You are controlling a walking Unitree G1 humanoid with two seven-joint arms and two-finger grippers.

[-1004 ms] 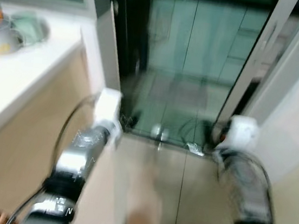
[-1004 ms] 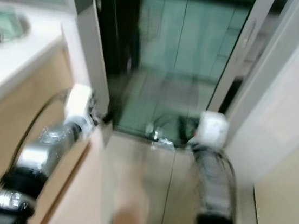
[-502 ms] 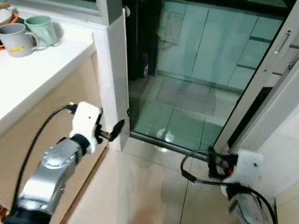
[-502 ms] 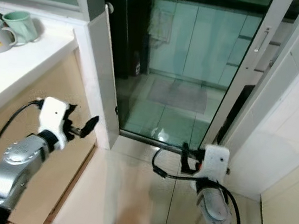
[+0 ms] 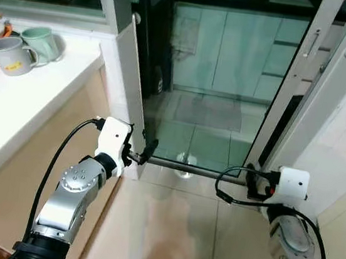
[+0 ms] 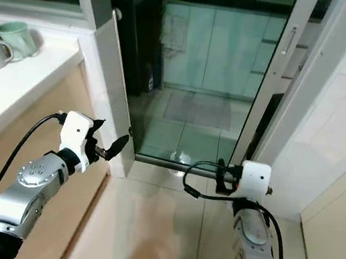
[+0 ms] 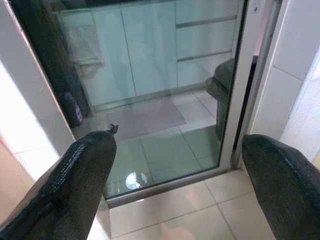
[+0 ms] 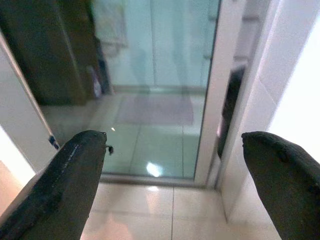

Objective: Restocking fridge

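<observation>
**Both arms bent forward, grippers spread wide and empty, at a glass doorway**

I hold both silver arms bent forward in front of me over the pale tiled floor [image 5: 173, 230]. My left gripper [image 5: 148, 150] sits just beside the white corner post [image 5: 128, 86] at the end of the counter, black fingers pointing toward the doorway. In the left wrist view its fingers [image 7: 75, 185] stand far apart with nothing between them, touching nothing. My right gripper [image 8: 185, 185] is near the white wall on my right, a black cable [image 5: 232, 184] looping off the wrist; its fingers [image 8: 65, 185] are likewise spread wide and empty.

On my left, the white countertop [image 5: 24, 105] carries a grey mug [image 5: 8, 55] and a green mug [image 5: 39, 42] side by side.

Ahead is a sliding glass door [image 5: 217, 78] in a white frame, with a metal track [image 5: 187, 166] along the floor. Beyond the glass lie a small mat [image 5: 208, 112] and pale green cabinets [image 5: 234, 42]. I cannot make out a fridge.
</observation>
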